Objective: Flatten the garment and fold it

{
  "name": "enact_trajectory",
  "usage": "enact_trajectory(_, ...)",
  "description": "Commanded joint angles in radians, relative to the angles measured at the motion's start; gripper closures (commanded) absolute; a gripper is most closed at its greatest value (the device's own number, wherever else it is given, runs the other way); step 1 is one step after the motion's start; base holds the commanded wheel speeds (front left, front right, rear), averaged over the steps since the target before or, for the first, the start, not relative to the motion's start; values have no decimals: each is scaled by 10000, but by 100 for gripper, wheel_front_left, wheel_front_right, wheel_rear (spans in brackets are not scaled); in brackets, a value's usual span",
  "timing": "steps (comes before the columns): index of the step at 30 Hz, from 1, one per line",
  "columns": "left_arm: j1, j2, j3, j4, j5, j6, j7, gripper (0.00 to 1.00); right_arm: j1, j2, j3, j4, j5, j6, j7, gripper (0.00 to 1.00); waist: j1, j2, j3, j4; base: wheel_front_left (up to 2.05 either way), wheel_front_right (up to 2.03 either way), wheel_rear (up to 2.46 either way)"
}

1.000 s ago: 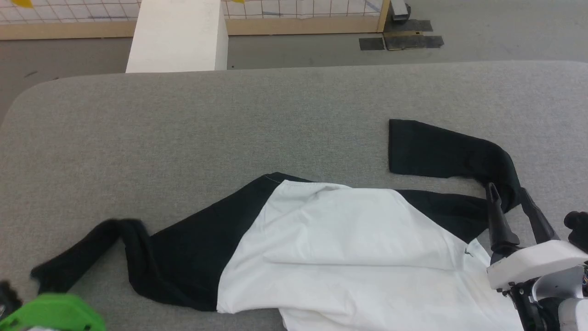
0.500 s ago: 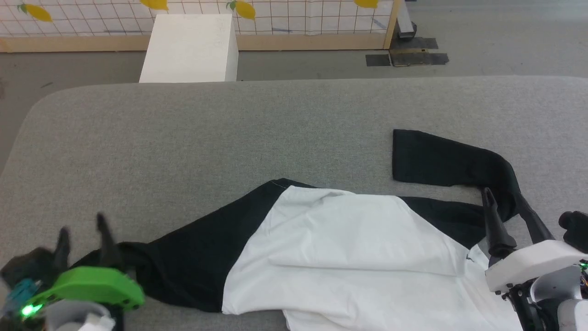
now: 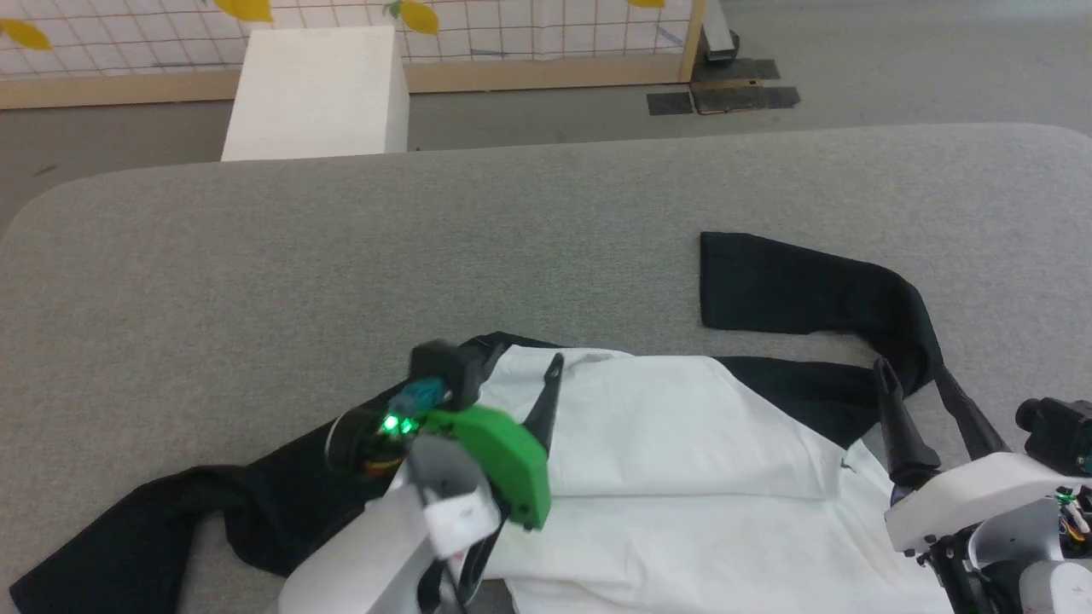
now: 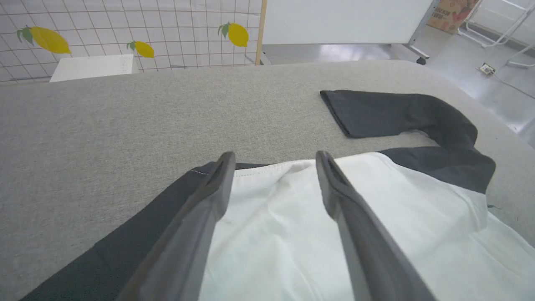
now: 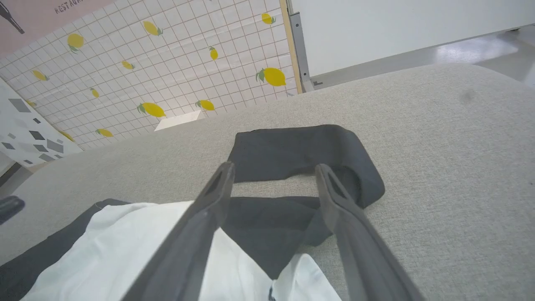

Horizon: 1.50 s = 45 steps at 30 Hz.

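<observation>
The garment (image 3: 674,443) lies on the grey table (image 3: 341,256), white body toward me. One black sleeve (image 3: 128,546) trails to the lower left. The other sleeve (image 3: 802,290) doubles back at the right. My left gripper (image 3: 525,356), with its green housing, hovers open above the top edge of the white body near the black shoulder. In the left wrist view the left gripper (image 4: 274,156) has nothing between its fingers above the cloth (image 4: 284,234). My right gripper (image 3: 909,371) stands open at the right, by the bend of the folded sleeve (image 5: 288,150), and the right gripper (image 5: 274,167) is empty.
A white box (image 3: 316,89) stands on the floor beyond the table's far edge. Behind it runs a wooden-framed grid panel with lemon prints (image 3: 512,34). Dark mats (image 3: 725,89) lie on the floor at the back right. Bare grey tabletop stretches left of and beyond the garment.
My left gripper opened at the far left, let go of the sleeve end, then swung right to the top of the white body. The camera shifted a little. The right gripper stayed put.
</observation>
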Motion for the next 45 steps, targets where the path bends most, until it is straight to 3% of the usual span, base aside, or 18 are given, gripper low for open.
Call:
enact_trajectory(1,-468,-146,-82,446,71,-143,228,0,-63,-5,39,-25,78,-15,-5,0,0,75,143,-235,0,0,0)
enact_trajectory(5,-1612,-447,-581,1936,182,-627,1331,0,-131,-5,116,10,154,-15,-68,0,0,75,402,-580,0,0,0)
enact_trajectory(12,-3450,-377,-1521,3975,762,-1543,3223,0,-330,-5,285,208,324,-15,-264,0,0,75,961,-1080,0,0,0)
enact_trajectory(16,-3934,-345,-2061,4792,676,-2325,4707,0,-490,-5,371,375,439,-15,-427,0,0,75,1187,-1309,0,0,0)
enact_trajectory(20,-4231,-212,-2426,5211,568,-2810,6012,0,-606,-5,411,539,498,-15,-572,0,0,75,1343,-1450,0,0,0)
enact_trajectory(21,-4297,-151,-2470,5251,562,-2885,6184,39,-634,-5,425,573,515,-15,-598,0,0,75,1376,-1479,0,0,0)
enact_trajectory(22,-4396,-48,-2480,5270,567,-2958,6270,92,-679,-5,452,612,541,-15,-632,0,0,75,1426,-1521,0,0,0)
enact_trajectory(23,-4478,52,-2440,5275,566,-2978,6252,100,-718,-5,477,644,567,-15,-660,0,0,75,1465,-1559,0,0,0)
enact_trajectory(27,-4990,671,-1842,5230,697,-2531,5228,100,-870,-5,561,782,654,-15,-796,0,0,75,1597,-1673,0,0,0)
enact_trajectory(32,-5560,1534,-745,5320,717,-1601,3580,100,-1009,-5,588,938,674,-15,-935,0,0,75,1693,-1714,0,0,0)
enact_trajectory(36,-5493,1758,-19,5474,278,-1250,2786,100,-1120,-5,706,1061,646,-15,-980,0,0,75,1713,-1682,0,0,0)
enact_trajectory(38,-5220,1674,281,5548,-129,-1240,2612,0,-1207,-5,816,1099,639,-15,-979,0,0,75,1706,-1644,0,0,0)
enact_trajectory(42,-4490,1432,837,5393,-777,-1112,1854,0,-1483,-5,1009,1099,555,-15,-985,0,0,75,1659,-1518,0,0,0)
enact_trajectory(45,-3638,1165,1540,4895,-1306,-880,439,0,-1725,-5,1151,1058,421,-15,-945,0,0,75,1601,-1300,0,0,0)
